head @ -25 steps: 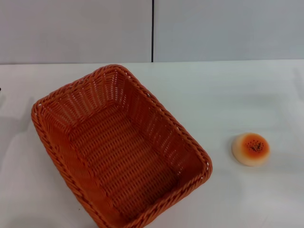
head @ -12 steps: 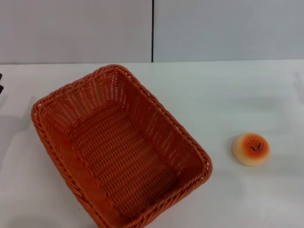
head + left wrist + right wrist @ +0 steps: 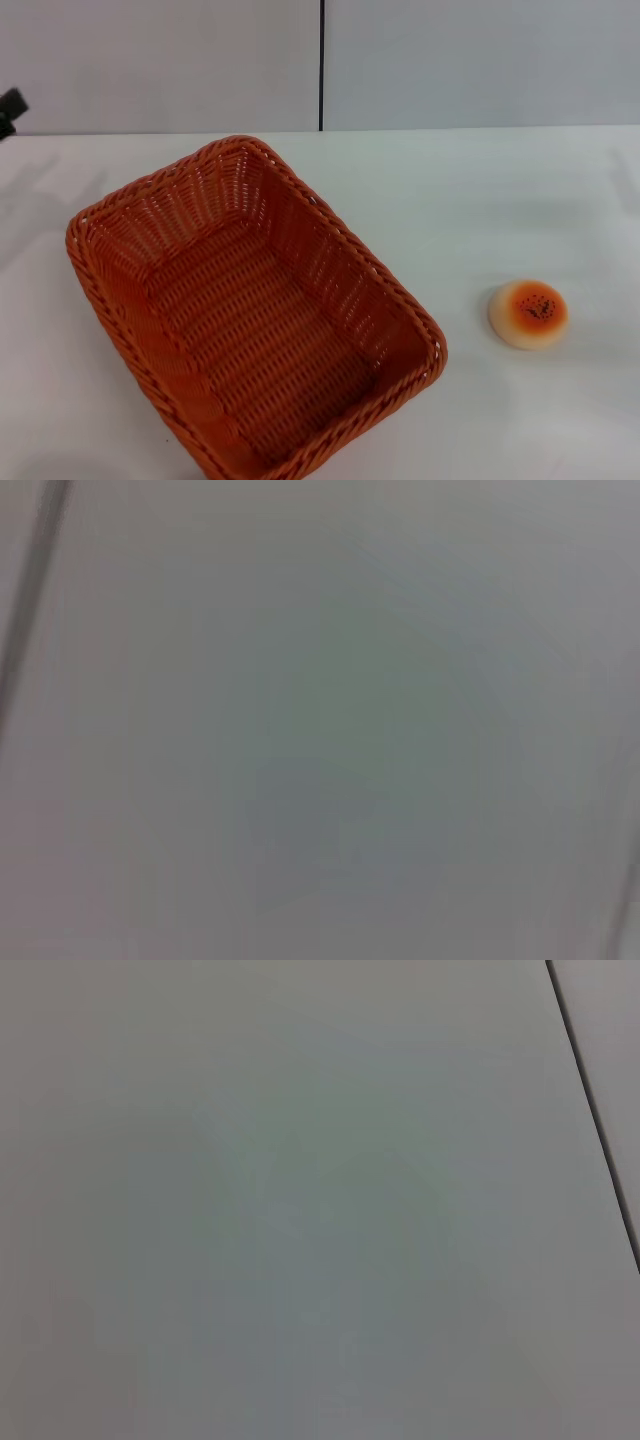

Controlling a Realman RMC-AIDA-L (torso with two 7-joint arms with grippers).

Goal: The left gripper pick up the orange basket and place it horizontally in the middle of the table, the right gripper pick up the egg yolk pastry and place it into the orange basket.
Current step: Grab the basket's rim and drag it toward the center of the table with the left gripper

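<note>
Head view: the orange basket (image 3: 255, 310) is seen resting on the table (image 3: 480, 200), turned diagonally, with one corner directed toward the far edge and the near corner cut off by the lower border. Its interior holds nothing. The egg yolk pastry (image 3: 528, 313) is placed on the table to the right of the basket, well apart from it, sesame-dotted top upward. A small dark part of the left gripper (image 3: 10, 108) is visible at the far left border, above the table's rear edge and well apart from the basket's nearest corner; whether it is released or clenched cannot be told. The right gripper is not shown. Both wrist views are filled by a plain pale surface.
</note>
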